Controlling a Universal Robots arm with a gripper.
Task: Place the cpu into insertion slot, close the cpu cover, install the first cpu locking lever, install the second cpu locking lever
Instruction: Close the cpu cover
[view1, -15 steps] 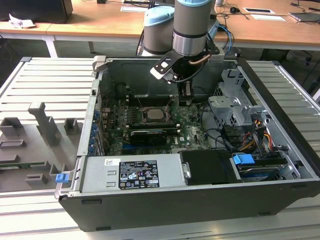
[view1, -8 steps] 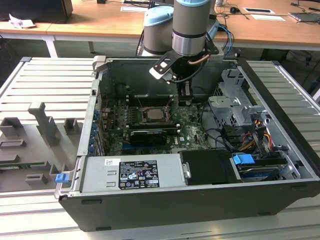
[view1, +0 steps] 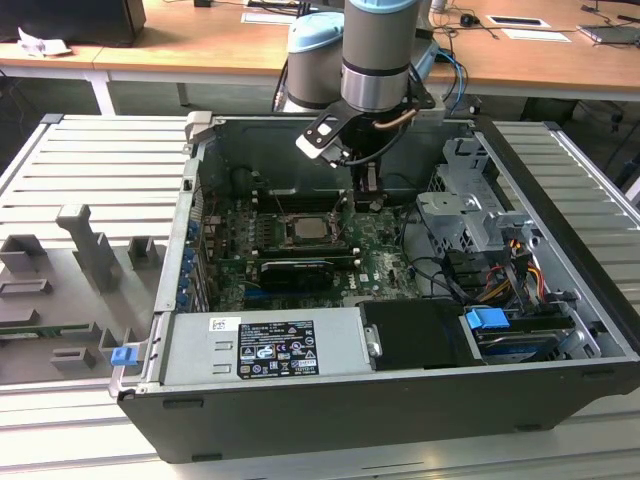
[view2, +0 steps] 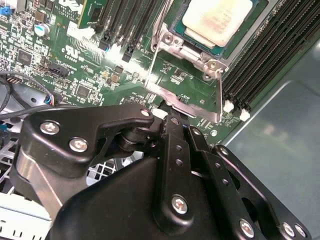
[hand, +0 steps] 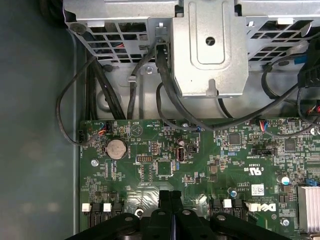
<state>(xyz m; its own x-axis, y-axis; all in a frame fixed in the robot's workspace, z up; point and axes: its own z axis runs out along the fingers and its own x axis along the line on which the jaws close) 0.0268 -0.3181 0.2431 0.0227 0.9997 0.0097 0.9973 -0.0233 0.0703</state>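
Second wrist view: we see the closed pincer (view2: 167, 117) apparently against the tilted cpu cover (view2: 190, 100), likely to fold it over the cpu (view2: 216, 20).

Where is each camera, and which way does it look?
Exterior view: off the arm, looking down into the open computer case; arm and gripper show.
Second wrist view: on the arm, looking past the gripper at the cpu and open cpu cover.
First wrist view: on the arm, looking past the gripper at the green board.
Shared: both wrist views show gripper and board; exterior and second wrist views, the cpu.
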